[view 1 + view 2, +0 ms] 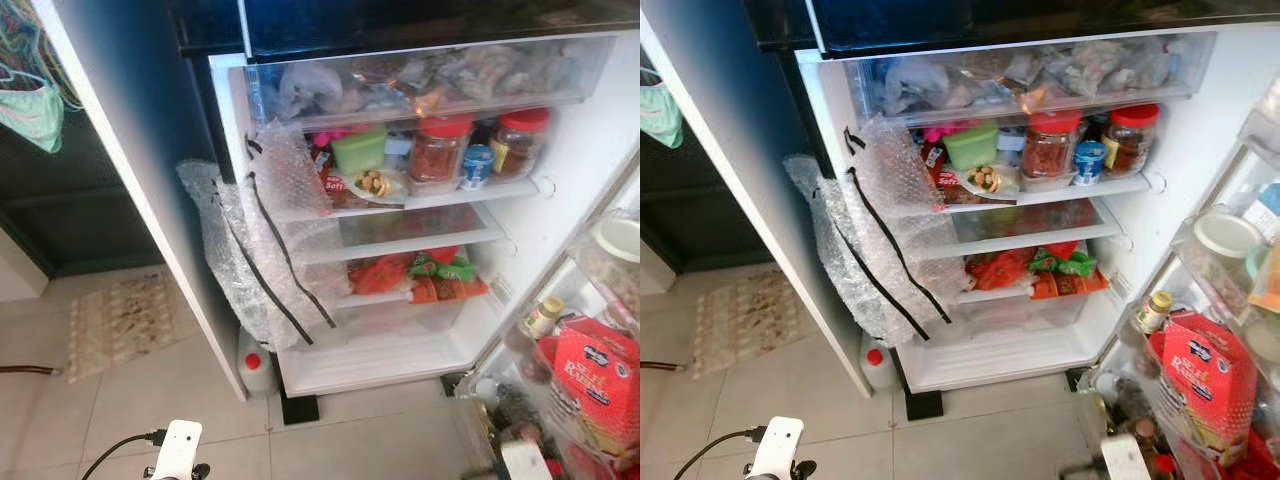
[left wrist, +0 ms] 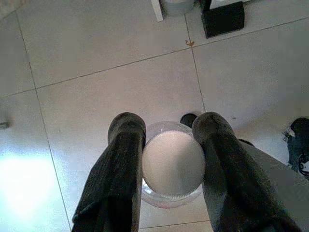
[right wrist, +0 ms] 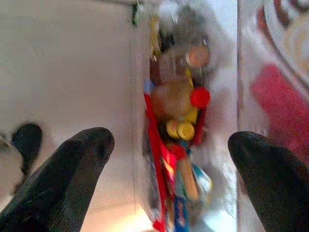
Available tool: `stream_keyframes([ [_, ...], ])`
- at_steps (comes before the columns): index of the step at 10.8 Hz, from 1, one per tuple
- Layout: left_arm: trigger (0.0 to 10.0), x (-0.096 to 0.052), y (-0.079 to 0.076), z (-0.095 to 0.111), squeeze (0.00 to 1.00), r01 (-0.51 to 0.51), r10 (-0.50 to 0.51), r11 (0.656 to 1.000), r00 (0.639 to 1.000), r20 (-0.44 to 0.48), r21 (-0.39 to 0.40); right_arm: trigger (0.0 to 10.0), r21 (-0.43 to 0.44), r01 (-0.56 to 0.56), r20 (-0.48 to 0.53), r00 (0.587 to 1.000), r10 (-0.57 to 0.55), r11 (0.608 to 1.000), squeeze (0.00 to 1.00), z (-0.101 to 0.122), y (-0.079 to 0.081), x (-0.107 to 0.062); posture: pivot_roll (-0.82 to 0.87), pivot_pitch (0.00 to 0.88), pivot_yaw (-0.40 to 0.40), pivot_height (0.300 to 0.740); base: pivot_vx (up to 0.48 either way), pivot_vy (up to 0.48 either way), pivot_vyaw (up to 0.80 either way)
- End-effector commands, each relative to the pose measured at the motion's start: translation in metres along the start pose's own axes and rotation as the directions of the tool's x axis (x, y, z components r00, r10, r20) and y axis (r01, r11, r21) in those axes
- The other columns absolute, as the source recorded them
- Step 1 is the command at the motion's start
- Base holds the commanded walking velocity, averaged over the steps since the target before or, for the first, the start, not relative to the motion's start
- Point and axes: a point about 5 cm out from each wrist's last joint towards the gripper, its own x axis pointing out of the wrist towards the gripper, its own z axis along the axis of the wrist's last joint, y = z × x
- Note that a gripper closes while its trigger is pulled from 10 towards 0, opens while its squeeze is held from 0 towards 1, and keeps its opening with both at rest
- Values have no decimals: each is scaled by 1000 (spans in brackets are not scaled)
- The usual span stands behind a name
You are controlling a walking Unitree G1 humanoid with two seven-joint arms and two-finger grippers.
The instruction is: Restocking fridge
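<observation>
The fridge (image 1: pixel 560 170) stands open and the restock is at the carrying stage: an item is in hand but not yet shelved. The left end effector (image 2: pixel 169 159) hangs low over the tiled floor (image 2: pixel 96 58), its two black fingers (image 2: pixel 123 159) clenched on a small jar (image 2: pixel 173 164). The jar is round, with clear walls and a smooth, pale, matte top; whether that top is a lid or the contents is hard to tell. The right end effector (image 3: pixel 169 164) is released, fingers spread wide, and looks down on the crowded door bin (image 3: pixel 181 145) of bottles and bright packets, blurred in that view.

Inside, the shelves are translucent plastic. The upper one holds red-lidded jars (image 1: pixel 440 148), a green tub (image 1: pixel 360 150) and a small plate of food (image 1: pixel 375 185). The shelf below looks largely bare (image 1: pixel 400 228), and under it lie red and green packets (image 1: pixel 420 275). Crinkled bubble wrap (image 1: pixel 255 250) with black tape strips hangs off the left edge. A red carton (image 1: pixel 595 385) sits in the door.

The next move, as I judge it, calls for lifting the left arm to shelf height and finding a gap. The bare shelf seems likeliest. The jar's smooth round wall could slip or turn between the narrow fingers, so the grip should stay firm until it rests flat.
</observation>
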Motion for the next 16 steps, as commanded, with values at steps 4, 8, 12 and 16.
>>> stream_keyframes([
  [4, 10000, -1, 3, -3, 0, -1, 1, 1000, 1000, -15, 7, 10000, -101, 97, -136, 984, -111, 990, 0, -33, -12, -5, -102, 28, 43, 740, 0, 0, 0],
  [8, 10000, -1, 3, -2, 0, 0, 0, 1000, 1000, -11, 5, 10000, -125, 133, -178, 972, -154, 983, 0, -45, -26, -8, -103, 27, 46, 740, 0, 0, 0],
  [12, 10000, -1, 4, -2, 0, -2, 2, 1000, 1000, -11, 8, 10000, -133, 150, -193, 966, -174, 980, 0, -48, -33, -8, -102, 27, 49, 740, 0, 0, 0],
  [16, 10000, -1, 3, -2, 0, 1, -1, 1000, 1000, -12, 12, 10000, -126, 139, -179, 971, -160, 982, 0, -46, -32, -7, -99, 28, 48, 740, 0, 0, 0],
])
